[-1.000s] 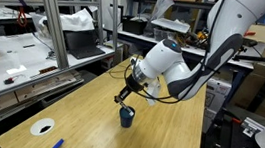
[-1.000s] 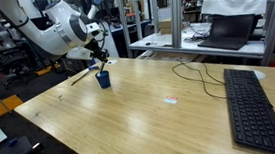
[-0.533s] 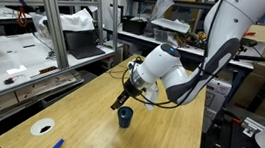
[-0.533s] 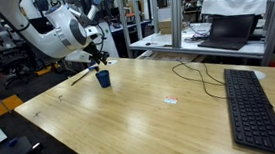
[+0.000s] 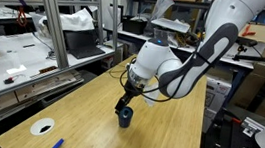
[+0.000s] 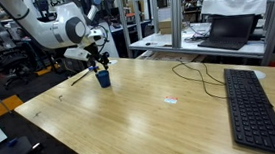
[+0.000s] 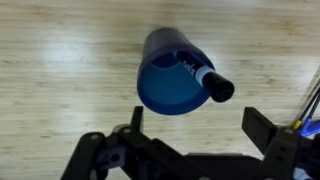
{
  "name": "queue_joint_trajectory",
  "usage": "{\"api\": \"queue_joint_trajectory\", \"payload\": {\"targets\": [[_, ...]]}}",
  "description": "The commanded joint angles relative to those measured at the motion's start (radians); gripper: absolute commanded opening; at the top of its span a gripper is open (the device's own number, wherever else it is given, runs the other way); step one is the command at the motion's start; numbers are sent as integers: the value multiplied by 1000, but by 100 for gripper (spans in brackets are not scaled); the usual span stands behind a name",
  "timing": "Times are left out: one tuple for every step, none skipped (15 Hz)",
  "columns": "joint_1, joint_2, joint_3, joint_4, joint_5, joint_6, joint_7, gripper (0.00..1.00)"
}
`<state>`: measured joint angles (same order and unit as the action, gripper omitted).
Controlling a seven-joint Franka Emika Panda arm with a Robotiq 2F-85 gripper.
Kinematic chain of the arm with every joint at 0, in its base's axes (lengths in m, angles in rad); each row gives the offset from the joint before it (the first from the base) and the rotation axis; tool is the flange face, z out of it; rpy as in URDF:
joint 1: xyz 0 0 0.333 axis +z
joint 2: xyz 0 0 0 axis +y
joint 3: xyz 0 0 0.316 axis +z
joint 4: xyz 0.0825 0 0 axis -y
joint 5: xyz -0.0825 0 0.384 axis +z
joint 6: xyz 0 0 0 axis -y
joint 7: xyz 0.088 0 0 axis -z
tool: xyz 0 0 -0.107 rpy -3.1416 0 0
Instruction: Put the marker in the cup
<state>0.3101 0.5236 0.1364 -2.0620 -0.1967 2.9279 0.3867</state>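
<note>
The dark navy cup (image 7: 172, 75) stands upright on the wooden table, seen from above in the wrist view. The black marker (image 7: 205, 78) rests inside it, leaning on the rim with its upper end poking out. My gripper (image 7: 193, 125) hangs just above the cup with its jaws open and nothing between them. In both exterior views the cup (image 5: 125, 116) (image 6: 103, 79) stands under the gripper (image 5: 125, 101) (image 6: 100, 64), and the marker's top (image 5: 123, 107) shows above the rim.
A flat white ring-shaped disc (image 5: 42, 127) and a bright-blue flat object (image 5: 55, 147) lie near the table's front corner. A black keyboard (image 6: 253, 109) and cables (image 6: 193, 74) lie on the far side. Metal frames and shelves surround the table.
The gripper has opened and let go of the marker, which now rests in the cup. The gripper has lowered slightly toward the cup.
</note>
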Motion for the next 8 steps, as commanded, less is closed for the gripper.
{"api": "queue_joint_trajectory", "payload": {"targets": [[-47, -47, 34, 67, 139, -233, -120, 100], [-47, -57, 21, 93, 153, -294, -134, 100], [-51, -60, 16, 132, 169, -375, -144, 100], [-57, -61, 16, 163, 183, -448, -150, 100], [-68, -62, 20, 197, 200, -532, -166, 100], [-70, -58, 17, 229, 207, -603, -168, 100], [-79, -58, 20, 252, 220, -657, -186, 100], [-79, -54, 19, 275, 224, -702, -190, 100]]}}
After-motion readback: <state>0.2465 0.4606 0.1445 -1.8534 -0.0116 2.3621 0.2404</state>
